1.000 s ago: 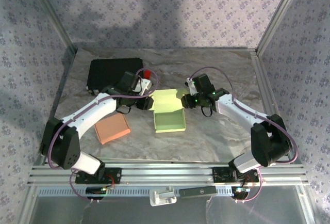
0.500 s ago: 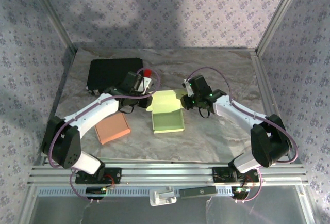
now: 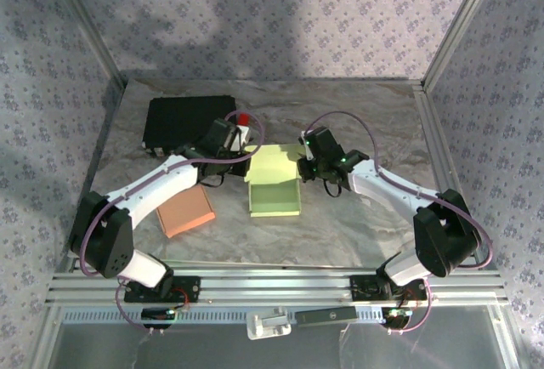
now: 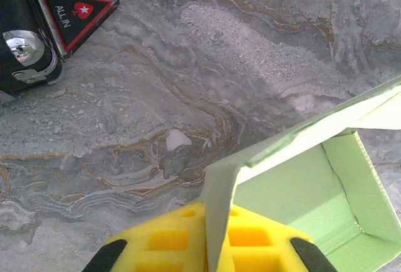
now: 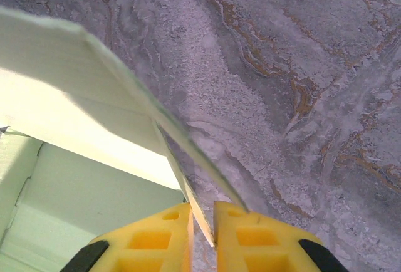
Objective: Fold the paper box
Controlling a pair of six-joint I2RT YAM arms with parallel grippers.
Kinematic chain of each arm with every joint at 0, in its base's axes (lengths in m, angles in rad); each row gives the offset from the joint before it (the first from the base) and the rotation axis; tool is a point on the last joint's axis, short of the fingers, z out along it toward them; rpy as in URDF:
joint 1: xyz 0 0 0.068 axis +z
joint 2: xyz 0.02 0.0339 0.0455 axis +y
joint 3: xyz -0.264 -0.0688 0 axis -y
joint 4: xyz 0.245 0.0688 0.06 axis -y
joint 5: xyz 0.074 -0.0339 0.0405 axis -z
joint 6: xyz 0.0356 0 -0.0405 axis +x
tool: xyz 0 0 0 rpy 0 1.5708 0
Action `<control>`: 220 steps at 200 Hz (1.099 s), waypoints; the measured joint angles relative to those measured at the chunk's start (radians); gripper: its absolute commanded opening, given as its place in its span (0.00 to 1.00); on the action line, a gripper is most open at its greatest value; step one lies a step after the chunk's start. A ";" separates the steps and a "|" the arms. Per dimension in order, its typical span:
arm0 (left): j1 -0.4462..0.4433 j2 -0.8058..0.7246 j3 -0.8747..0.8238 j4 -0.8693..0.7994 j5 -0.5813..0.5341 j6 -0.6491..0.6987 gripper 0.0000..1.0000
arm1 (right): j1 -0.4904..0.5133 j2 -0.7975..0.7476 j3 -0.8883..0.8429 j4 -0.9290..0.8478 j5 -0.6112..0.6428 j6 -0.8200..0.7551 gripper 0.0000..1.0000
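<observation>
- Pinching the paper box [image 3: 274, 189] from both sides at the middle of the table [image 3: 357, 216]: left gripper [image 4: 216, 219] closed on the left flap, right gripper [image 5: 202, 212] closing on the right flap.
- Called for matched, gentle moves, turning each flap along its crease; judged an uneven pull likely to skew or tear thin card.
- Advised against dragging the base sideways.
- Read "ALL IN" on a red-edged triangular label [image 4: 72, 10] at the black case [image 4: 19, 65]; perhaps a star inside a spade beside it.

Paper box [image 3: 274, 186] lies right of the flat card [image 3: 184, 211].
</observation>
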 measured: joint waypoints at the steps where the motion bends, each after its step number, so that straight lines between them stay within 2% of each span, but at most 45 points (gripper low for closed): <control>1: 0.000 0.000 0.000 0.001 0.000 -0.002 0.08 | 0.000 0.000 0.000 0.000 0.001 0.001 0.14; 89: -0.033 0.000 -0.013 0.072 -0.055 -0.140 0.11 | 0.073 -0.015 -0.004 0.010 0.148 0.173 0.00; 146: -0.032 0.000 -0.019 0.156 -0.113 -0.200 0.11 | 0.156 -0.058 -0.058 0.077 0.277 0.292 0.00; 177: -0.026 0.000 -0.040 0.238 -0.117 -0.204 0.10 | 0.174 -0.079 -0.116 0.173 0.340 0.327 0.00; 220: -0.004 0.006 -0.080 0.367 -0.080 -0.200 0.07 | 0.156 -0.082 -0.203 0.377 0.362 0.327 0.00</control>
